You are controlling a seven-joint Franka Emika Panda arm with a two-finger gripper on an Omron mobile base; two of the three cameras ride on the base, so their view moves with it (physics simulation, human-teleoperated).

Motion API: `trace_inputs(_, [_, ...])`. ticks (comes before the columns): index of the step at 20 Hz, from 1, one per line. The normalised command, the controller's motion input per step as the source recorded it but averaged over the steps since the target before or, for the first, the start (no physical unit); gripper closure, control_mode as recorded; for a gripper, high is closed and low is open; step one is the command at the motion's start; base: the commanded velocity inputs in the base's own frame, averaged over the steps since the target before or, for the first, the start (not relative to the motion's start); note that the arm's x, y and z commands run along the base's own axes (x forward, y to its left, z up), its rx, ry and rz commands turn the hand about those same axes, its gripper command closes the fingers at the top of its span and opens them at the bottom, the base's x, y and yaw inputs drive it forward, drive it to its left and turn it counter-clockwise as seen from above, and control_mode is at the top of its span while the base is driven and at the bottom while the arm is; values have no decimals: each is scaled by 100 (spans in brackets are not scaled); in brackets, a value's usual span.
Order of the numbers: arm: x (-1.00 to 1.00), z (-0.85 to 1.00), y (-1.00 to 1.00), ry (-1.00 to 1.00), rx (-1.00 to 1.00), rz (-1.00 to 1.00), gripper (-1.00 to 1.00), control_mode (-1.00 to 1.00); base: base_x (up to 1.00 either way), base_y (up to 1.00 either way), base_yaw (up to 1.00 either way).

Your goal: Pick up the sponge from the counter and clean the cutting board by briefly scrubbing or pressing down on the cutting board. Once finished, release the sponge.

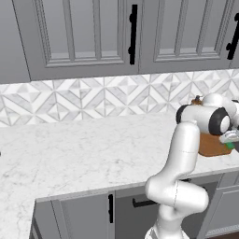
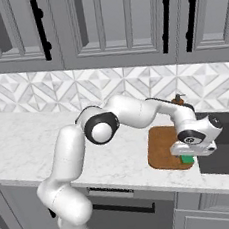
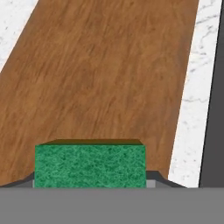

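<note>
The fingers [image 2: 188,157] pinch the sponge [image 3: 89,165] over the board's [image 2: 163,148] front corner, near the worktop [image 2: 122,163] edge. Scrubbing outward there could carry it off the board; a weak pinch could slip.

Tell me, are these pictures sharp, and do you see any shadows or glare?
Hand view: crisp up close, the sponge speckled and the board showing wood grain, with no glare. Right base view: soft, even light, with no shadow under the arm on the counter. Left base view: a little coarse, and the backsplash tiles look flatly lit.
</note>
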Motion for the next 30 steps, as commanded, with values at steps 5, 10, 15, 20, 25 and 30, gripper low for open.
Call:
trace_inputs(5, [9,0,14,0,0,1,100,-100,0,0,0])
trace_inputs(10, [15,0,53,-3,0,0,100,-100,0,0,0])
trace_inputs(15, [29,0,49,-2,0,0,100,-100,0,0,0])
trace_inputs(20, [54,0,19,-1,-5,0,100,-100,0,0,0])
trace_inputs(25, [81,0,-1,-1,-6,3,100,-100,0,0,0])
trace_inputs(30, [58,0,-16,-3,-2,7,100,-100,0,0,0])
